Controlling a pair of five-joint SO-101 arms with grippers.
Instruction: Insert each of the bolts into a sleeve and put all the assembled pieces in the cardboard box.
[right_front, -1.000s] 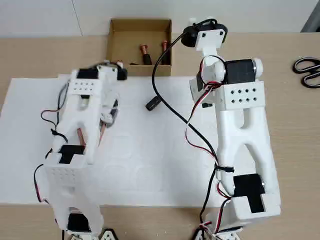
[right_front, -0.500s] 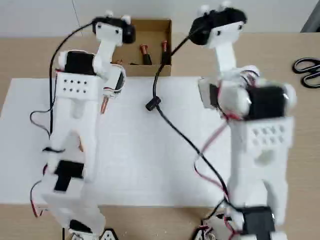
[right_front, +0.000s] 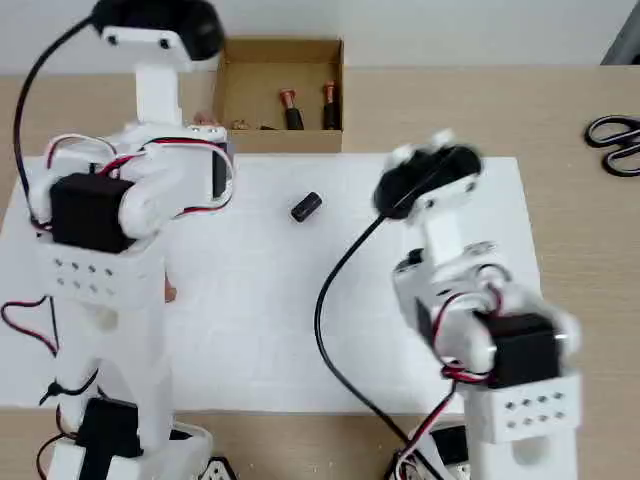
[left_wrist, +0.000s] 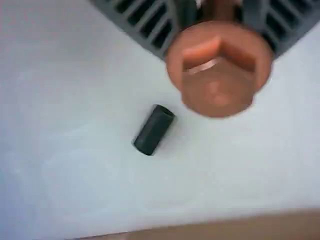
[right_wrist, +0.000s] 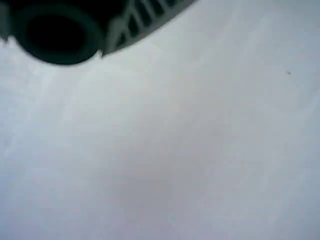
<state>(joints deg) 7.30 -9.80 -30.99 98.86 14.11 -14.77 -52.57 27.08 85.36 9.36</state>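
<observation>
A copper bolt (left_wrist: 218, 75) is clamped between the ribbed jaws of the left gripper (left_wrist: 216, 17). Its hexagonal head is turned straight at the wrist camera, so the long axis is seen end-on and the shank is hidden behind the head.

Beyond the bolt, a loose sleeve (left_wrist: 154, 129) is seen lying on its side on the white sheet (left_wrist: 70, 165). In the high view this loose sleeve (right_front: 307, 207) is found between the two arms, near the front wall of the cardboard box (right_front: 232, 95) but apart from it. Its long axis is set on a diagonal across the sheet, one end angled toward the box.

A second sleeve (right_wrist: 57, 35), black and hollow, is held fast in the right gripper (right_wrist: 75, 12). A ribbed jaw is seen against its side. Its open bore is turned toward the wrist camera, so its axis too is seen end-on, above the white sheet (right_wrist: 190, 150).

Two assembled pieces (right_front: 290, 108) are seen inside the cardboard box, side by side. Their long axes run roughly front to back, with the copper heads toward the far wall and the black sleeves toward the near one.

The left arm (right_front: 100, 230) is raised beside the box and the right arm (right_front: 480, 330) is placed over the near part of the sheet. Scissors (right_front: 612, 140) are seen on the wooden table (right_front: 560, 100), well apart from the rest.
</observation>
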